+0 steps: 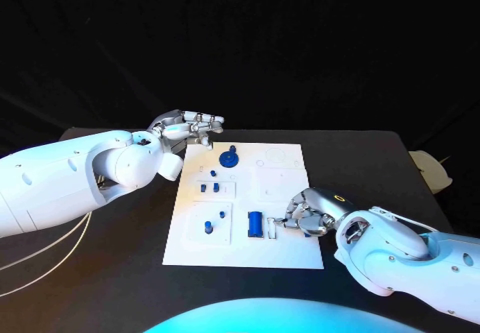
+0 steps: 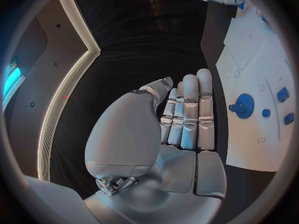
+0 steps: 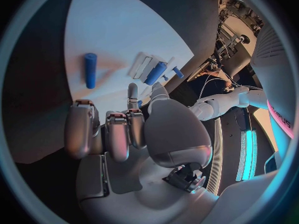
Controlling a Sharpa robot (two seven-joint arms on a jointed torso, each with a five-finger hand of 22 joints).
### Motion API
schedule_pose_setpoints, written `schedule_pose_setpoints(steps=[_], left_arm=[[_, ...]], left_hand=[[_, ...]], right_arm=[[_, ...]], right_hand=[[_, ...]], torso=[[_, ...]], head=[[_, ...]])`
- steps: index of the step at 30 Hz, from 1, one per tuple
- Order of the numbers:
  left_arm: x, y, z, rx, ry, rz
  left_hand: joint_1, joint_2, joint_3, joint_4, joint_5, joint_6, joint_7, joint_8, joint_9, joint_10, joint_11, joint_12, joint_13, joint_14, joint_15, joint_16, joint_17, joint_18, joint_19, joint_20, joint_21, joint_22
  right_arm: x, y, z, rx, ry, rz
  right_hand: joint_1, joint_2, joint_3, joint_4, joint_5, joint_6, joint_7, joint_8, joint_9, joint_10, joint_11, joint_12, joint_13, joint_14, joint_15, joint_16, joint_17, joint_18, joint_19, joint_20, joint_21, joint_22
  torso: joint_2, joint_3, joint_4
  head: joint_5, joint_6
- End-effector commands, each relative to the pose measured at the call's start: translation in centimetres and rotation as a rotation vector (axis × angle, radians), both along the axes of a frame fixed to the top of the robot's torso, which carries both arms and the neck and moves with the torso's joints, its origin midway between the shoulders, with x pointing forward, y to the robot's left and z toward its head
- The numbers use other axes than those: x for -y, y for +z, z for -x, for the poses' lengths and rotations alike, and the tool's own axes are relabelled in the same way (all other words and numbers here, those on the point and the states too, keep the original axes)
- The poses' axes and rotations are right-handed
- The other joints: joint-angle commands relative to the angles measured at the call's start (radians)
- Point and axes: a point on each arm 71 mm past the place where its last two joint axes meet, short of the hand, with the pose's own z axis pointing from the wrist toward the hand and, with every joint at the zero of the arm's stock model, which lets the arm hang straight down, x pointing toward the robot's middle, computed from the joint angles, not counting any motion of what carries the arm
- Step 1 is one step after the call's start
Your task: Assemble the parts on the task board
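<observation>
The white task board (image 1: 285, 253) lies in the middle of the table. A blue gear (image 1: 230, 159) (image 2: 244, 105) stands at its far end, and small blue pegs (image 1: 208, 187) sit in its left part. A blue cylinder (image 1: 256, 223) (image 3: 156, 72) lies beside white rails near the front. My left hand (image 1: 190, 128) (image 2: 184, 119) hovers off the board's far left corner, fingers straight and side by side, holding nothing. My right hand (image 1: 310, 211) (image 3: 118, 129) is moving over the board's right side just right of the cylinder, fingers curled in with nothing seen in them. A loose blue peg (image 3: 91, 69) lies ahead of it.
The black table (image 1: 120, 277) surrounds the board, with bare room at the front left and the far right. Another small blue peg (image 1: 208, 226) stands in a square block at the board's left front. A pale object (image 1: 432, 170) sits at the table's right edge.
</observation>
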Motion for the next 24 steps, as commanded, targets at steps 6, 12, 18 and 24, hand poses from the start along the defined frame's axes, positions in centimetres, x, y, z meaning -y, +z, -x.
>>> schedule_pose_setpoints(steps=[6, 12, 18, 24], left_arm=[[0.2, 0.1, 0.1, 0.005, -0.017, 0.010], [0.3, 0.1, 0.1, 0.005, -0.021, 0.011], [0.3, 0.1, 0.2, 0.004, -0.023, 0.011], [0.3, 0.1, 0.2, 0.003, -0.022, 0.010]], left_hand=[[-0.010, 0.001, -0.005, 0.001, -0.002, -0.008, 0.002, 0.003, 0.001, -0.006, -0.002, 0.003, -0.001, -0.005, 0.001, -0.005, -0.001, 0.015, 0.001, 0.004, -0.004, -0.001], [-0.010, 0.001, -0.005, 0.001, -0.002, -0.008, 0.002, 0.003, 0.001, -0.006, -0.002, 0.003, -0.001, -0.005, 0.001, -0.005, -0.001, 0.015, 0.001, 0.004, -0.004, -0.001], [-0.010, 0.001, -0.005, 0.001, -0.002, -0.008, 0.002, 0.003, 0.001, -0.006, -0.002, 0.003, -0.001, -0.005, 0.001, -0.005, -0.001, 0.015, 0.001, 0.004, -0.004, -0.001], [-0.010, 0.001, -0.005, 0.001, -0.002, -0.008, 0.002, 0.003, 0.001, -0.006, -0.002, 0.003, -0.001, -0.005, 0.001, -0.005, -0.001, 0.015, 0.001, 0.004, -0.004, -0.001]], right_arm=[[3.7, 0.8, -0.1, 0.084, -0.051, 0.012], [5.0, 0.3, -0.2, 0.093, -0.067, 0.081], [5.0, -0.4, -0.3, 0.084, -0.063, 0.120], [4.8, -1.0, -0.4, 0.069, -0.053, 0.146]], right_hand=[[0.031, -0.004, 0.001, -0.012, 0.003, -0.013, 0.008, -0.029, -0.015, 0.014, 0.014, -0.019, 0.133, 0.091, 0.015, -0.008, 0.195, 0.003, 0.014, 0.009, -0.009, 0.187], [0.032, -0.007, -0.001, -0.010, -0.003, -0.013, 0.012, -0.040, -0.021, 0.010, 0.018, -0.027, 0.128, 0.090, 0.017, -0.011, 0.191, 0.004, 0.011, 0.011, -0.015, 0.185], [0.029, -0.008, -0.003, -0.005, -0.008, -0.010, 0.014, -0.045, -0.024, 0.009, 0.019, -0.029, 0.127, 0.090, 0.019, -0.012, 0.190, 0.005, 0.011, 0.013, -0.018, 0.185], [0.029, -0.007, -0.003, -0.004, -0.009, -0.007, 0.013, -0.045, -0.024, 0.010, 0.019, -0.027, 0.128, 0.090, 0.019, -0.011, 0.190, 0.004, 0.011, 0.014, -0.017, 0.185]], torso=[[0.000, 0.0000, -0.0024], [0.000, 0.0025, -0.0028], [0.001, 0.0013, -0.0003], [0.001, -0.0001, -0.0008]], head=[[-0.023, 0.004], [-0.031, 0.004], [-0.031, 0.002], [-0.031, -0.003]])
